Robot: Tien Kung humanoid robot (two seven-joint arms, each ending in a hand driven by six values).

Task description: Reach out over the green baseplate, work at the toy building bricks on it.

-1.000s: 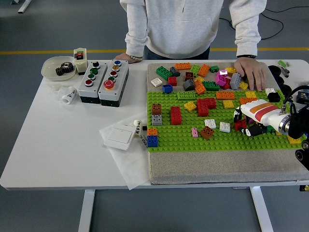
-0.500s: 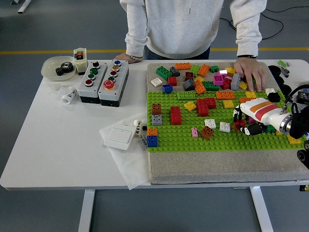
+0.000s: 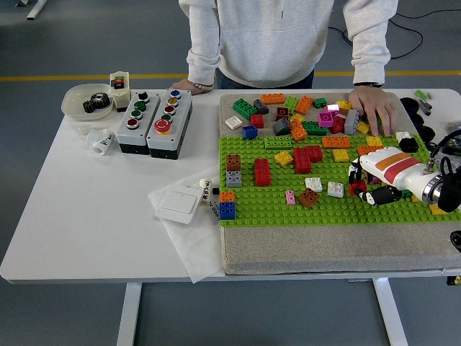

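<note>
The green baseplate [image 3: 274, 205] lies on a grey mat, with several bricks pressed onto it: a red block [image 3: 262, 171], a blue and orange stack [image 3: 227, 205], a brown and grey stack [image 3: 233, 171]. My right hand [image 3: 359, 184] reaches in from the right edge over the plate's right side. Its white back bears an orange stripe, and its black fingers [image 3: 382, 194] curl around a small red brick [image 3: 358, 188]. A person at the far side rests one hand [image 3: 376, 108] on the loose brick pile [image 3: 302, 115] and the other hand [image 3: 193, 85] on the table edge. My left arm is out of sight.
Two grey button boxes [image 3: 153, 119] stand left of the mat, with a bowl of black gears [image 3: 88, 101] to their left. A white switch plate [image 3: 181, 204] lies on paper by the baseplate's left edge. A small white cup [image 3: 101, 140] lies on its side.
My right hand has drawn slightly up and to the right while staying over the same red brick. The person's hands have hardly moved.
</note>
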